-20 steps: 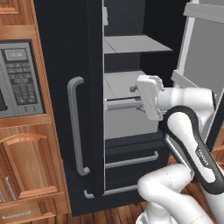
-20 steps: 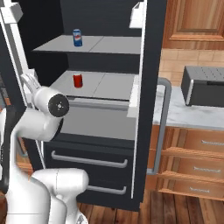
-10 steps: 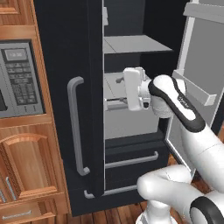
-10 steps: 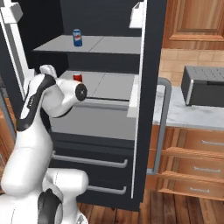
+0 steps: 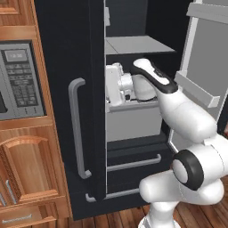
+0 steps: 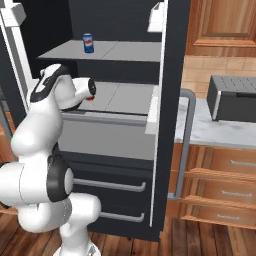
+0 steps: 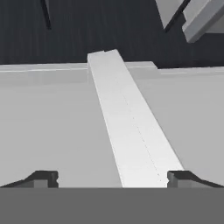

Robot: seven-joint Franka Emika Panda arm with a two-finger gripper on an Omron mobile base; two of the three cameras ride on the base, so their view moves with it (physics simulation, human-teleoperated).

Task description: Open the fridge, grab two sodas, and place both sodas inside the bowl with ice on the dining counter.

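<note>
The black fridge (image 5: 62, 67) stands with its left door open and its right door (image 5: 205, 67) swung open. A blue soda (image 6: 88, 43) stands on the upper grey shelf. On the middle shelf, only a sliver of the red soda (image 6: 90, 99) shows behind my wrist. My gripper (image 5: 112, 84) reaches in over the middle shelf, close to the left door's inner edge. In the hand view the gripper (image 7: 112, 177) is open, with only a white strip on a grey panel (image 7: 52, 131) between its fingertips (image 7: 43, 178). The bowl with ice and the dining counter are out of view.
Two lower fridge drawers (image 5: 133, 162) with bar handles sit under my arm. A microwave (image 5: 18, 80) and wooden cabinets flank the fridge on the left. On the right, a dark appliance (image 6: 232, 97) stands on a marbled wall countertop over wooden drawers.
My arm has reached deeper into the fridge and the hand has turned left over the middle shelf. My wrist now covers most of the red soda. The jaws stayed wide.
</note>
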